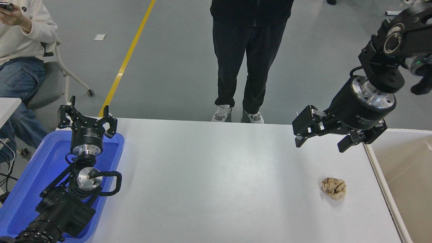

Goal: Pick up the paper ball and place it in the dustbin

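The paper ball (333, 188), a crumpled tan wad, lies on the white table (216, 182) near its right edge. The dustbin (401, 175), a beige-cream bin with a pale rim, stands just off the table's right side, partly cut off by the picture's edge. My right gripper (320, 143) is open and empty. It hangs above the table, farther back than the ball and a little to its left, fingers pointing down and left. My left gripper (86, 118) is open and parked over the blue tray at the lower left.
A blue plastic tray (37, 175) sits at the table's left end under the left arm. A person in dark clothes (249, 57) stands at the far edge. Another person (20, 50) sits on a chair at the upper left.
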Controlling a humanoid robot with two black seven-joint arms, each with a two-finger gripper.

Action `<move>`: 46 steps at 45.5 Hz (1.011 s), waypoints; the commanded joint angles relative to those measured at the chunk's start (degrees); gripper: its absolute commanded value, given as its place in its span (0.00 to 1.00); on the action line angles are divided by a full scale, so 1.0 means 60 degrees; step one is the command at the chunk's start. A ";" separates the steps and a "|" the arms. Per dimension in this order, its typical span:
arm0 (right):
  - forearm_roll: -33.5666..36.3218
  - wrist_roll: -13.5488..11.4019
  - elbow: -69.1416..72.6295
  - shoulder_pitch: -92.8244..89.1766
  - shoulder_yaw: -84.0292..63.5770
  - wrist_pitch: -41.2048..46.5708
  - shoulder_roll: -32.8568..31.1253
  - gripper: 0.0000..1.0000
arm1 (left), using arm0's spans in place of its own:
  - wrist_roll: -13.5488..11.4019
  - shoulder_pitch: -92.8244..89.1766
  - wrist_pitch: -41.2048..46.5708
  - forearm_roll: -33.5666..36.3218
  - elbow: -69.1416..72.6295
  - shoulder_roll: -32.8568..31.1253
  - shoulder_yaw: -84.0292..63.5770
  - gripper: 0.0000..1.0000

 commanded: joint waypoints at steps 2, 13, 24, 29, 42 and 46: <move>-0.0118 0.0000 0.0000 -0.0008 0.0003 0.0001 -0.0019 1.00 | 0.0000 0.0000 0.0000 -0.0006 0.0000 -0.0007 0.0000 0.99; -0.0132 0.0000 -0.0073 -0.0140 0.0032 -0.0028 -0.0048 1.00 | 0.0000 0.0000 0.0000 -0.0006 0.0000 0.0007 0.0000 0.99; -0.0132 0.0000 -0.0424 -0.0418 0.0135 -0.0042 -0.0033 1.00 | 0.0000 0.0000 0.0000 0.0008 0.0000 -0.0007 0.0000 0.99; -0.0132 0.0000 -0.0775 -0.0799 0.0223 -0.0203 -0.0048 1.00 | 0.0000 0.0000 0.0000 -0.0006 0.0000 0.0007 0.0000 0.99; -0.0747 0.0000 -0.2591 -0.2819 0.0295 -0.0672 -0.0135 1.00 | 0.0000 0.0000 0.0000 -0.0006 0.0000 0.0007 0.0000 0.99; -0.1214 0.0000 -0.3177 -0.3712 0.0734 -0.0672 -0.0531 1.00 | 0.0000 0.0000 0.0000 -0.0006 0.0000 -0.0007 0.0000 0.99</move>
